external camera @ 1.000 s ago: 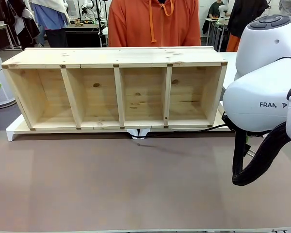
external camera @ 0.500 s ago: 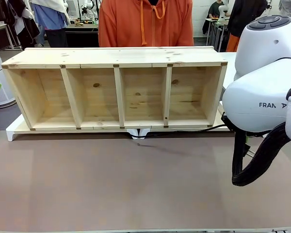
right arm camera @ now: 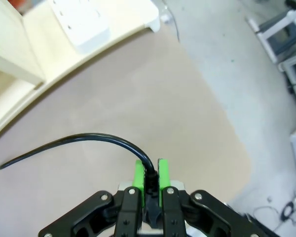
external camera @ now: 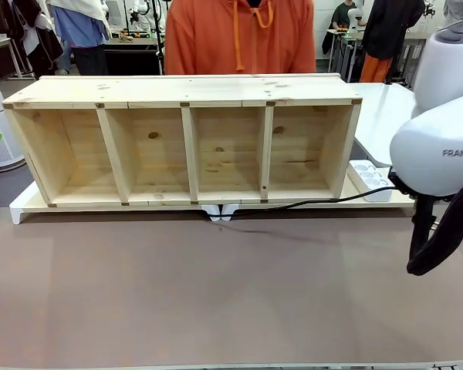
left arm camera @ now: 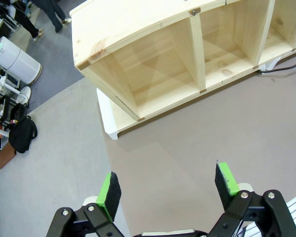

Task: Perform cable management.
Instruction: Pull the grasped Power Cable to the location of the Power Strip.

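Right, from the front view first: the wooden shelf (external camera: 189,100) sits on its white base (external camera: 19,206) at the far side of the brown table (external camera: 216,293), its four compartments open toward me. A person in an orange hoodie (external camera: 243,35) stands behind it. The cable (external camera: 309,203) lies along the front foot of the shelf, running from below the middle divider off to the right, past the white power strip (external camera: 368,179) and in behind my right arm (external camera: 436,150). I cannot tell the jaws' state from here.

Next, the left wrist view: my left gripper (left arm camera: 167,185) hangs above bare table with its jaws spread wide and nothing between the green pads (left arm camera: 110,190). Ahead of it are the end compartment of the shelf (left arm camera: 153,64) and the corner of the white base (left arm camera: 108,126). A short stretch of the cable (left arm camera: 286,69) shows at the right edge, on the table just beside the shelf's foot.

Finally, the right wrist view: my right gripper (right arm camera: 149,175) is clamped narrow on the end of the cable (right arm camera: 89,137), the black end piece pinched between the green pads (right arm camera: 138,173). From there the cord rises, arcs over to the left and trails down across the table to the picture's edge. The power strip (right arm camera: 81,19) lies on the pale base near the top.
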Action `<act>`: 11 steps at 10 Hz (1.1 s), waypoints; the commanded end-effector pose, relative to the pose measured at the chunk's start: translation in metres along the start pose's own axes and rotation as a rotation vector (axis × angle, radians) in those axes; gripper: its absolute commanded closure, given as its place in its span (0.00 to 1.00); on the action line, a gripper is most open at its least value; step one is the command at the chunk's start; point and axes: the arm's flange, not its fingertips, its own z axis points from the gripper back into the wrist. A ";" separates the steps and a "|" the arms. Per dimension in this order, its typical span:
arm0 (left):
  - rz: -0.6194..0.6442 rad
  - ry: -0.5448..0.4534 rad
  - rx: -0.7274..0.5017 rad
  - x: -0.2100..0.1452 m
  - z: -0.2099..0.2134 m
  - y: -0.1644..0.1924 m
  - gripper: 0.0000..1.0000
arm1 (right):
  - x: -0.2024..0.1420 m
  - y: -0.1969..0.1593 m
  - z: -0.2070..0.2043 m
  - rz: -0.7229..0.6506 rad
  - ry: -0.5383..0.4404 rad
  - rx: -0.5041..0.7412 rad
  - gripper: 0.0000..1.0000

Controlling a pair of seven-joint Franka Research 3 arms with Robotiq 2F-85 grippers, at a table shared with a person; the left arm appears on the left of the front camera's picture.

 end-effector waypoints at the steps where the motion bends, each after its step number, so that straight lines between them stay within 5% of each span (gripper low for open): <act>1: -0.001 0.000 0.003 0.000 0.000 0.000 0.00 | 0.020 -0.013 -0.003 0.039 0.003 0.056 0.86; 6: -0.001 0.000 0.003 0.000 0.000 0.000 0.00 | 0.097 -0.023 0.014 0.008 -0.056 0.168 0.86; 11: -0.001 0.000 0.003 0.000 0.000 0.000 0.00 | 0.156 0.012 0.017 0.013 -0.101 0.242 0.86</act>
